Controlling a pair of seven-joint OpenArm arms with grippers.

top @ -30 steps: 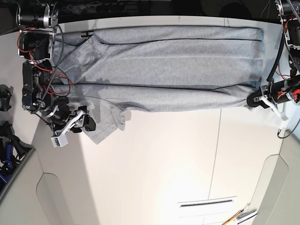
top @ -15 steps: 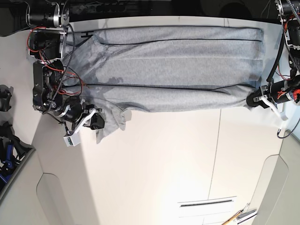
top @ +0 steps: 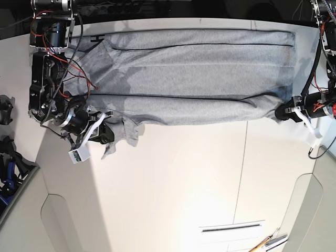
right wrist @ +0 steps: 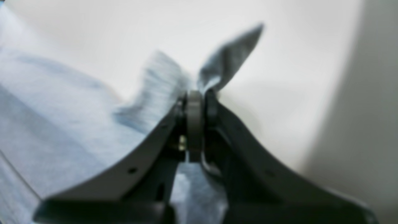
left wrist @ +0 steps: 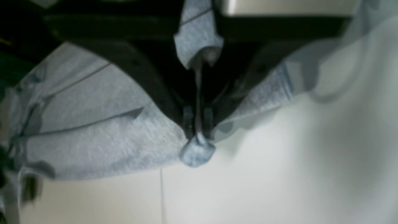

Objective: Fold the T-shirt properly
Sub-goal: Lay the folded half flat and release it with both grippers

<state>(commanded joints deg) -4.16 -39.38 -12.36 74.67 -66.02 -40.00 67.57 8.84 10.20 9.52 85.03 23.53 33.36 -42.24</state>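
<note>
White tabletop (top: 173, 184), grey T-shirt (top: 194, 71) spread wide across its far half, a gripper pinching cloth at either end

Both the left gripper (left wrist: 198, 133) and the right gripper (right wrist: 202, 96) had their fingers clenched on the shirt's near edge, a small tuft poking past the left tips and a longer flap past the right; the cotton looked light and limp, unlikely to slide out of a firm pinch or to break, but quick to sag and crease between two holds, as the loose, rumpled sleeve-like part (top: 128, 131) beside the right hand suggested, so the corners seemed the right places to grip, with a deeper bite of fabric and an even, gentle pull judged best for keeping the long folded edge straight
</note>
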